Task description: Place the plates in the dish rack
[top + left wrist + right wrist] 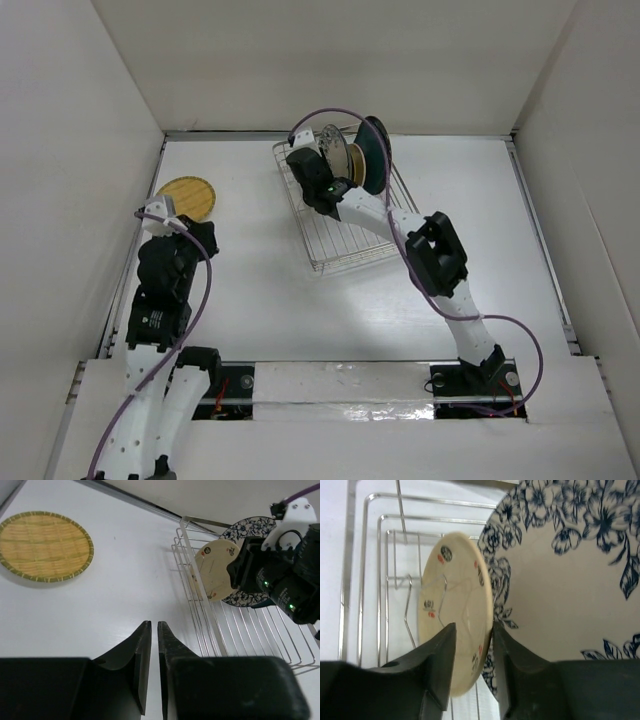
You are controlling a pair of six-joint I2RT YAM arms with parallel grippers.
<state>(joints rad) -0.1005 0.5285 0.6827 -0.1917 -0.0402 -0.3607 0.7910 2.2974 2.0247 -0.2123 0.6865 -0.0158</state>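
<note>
— Which step?
— Racking the cream plate [455, 605]. It stands on edge at the rack's [340, 255] far end, rim between the right gripper's [472, 645] jaws; gripped or freed, I can't tell. Next, probably a straight back-off.
— Left gripper [154, 650]?
— Nearly pressed together, empty, beside the woven plate [187, 197], far left.
— Count?
— One rack, five plates visible: blue-patterned [560, 580], gold [357, 168] and teal [377, 150] are racked too.

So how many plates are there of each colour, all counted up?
yellow woven plate: 1
cream speckled plate: 1
blue-flowered plate: 1
gold plate: 1
dark teal plate: 1
Total: 5 plates that can be seen; the arm may hide more in the rack.
</note>
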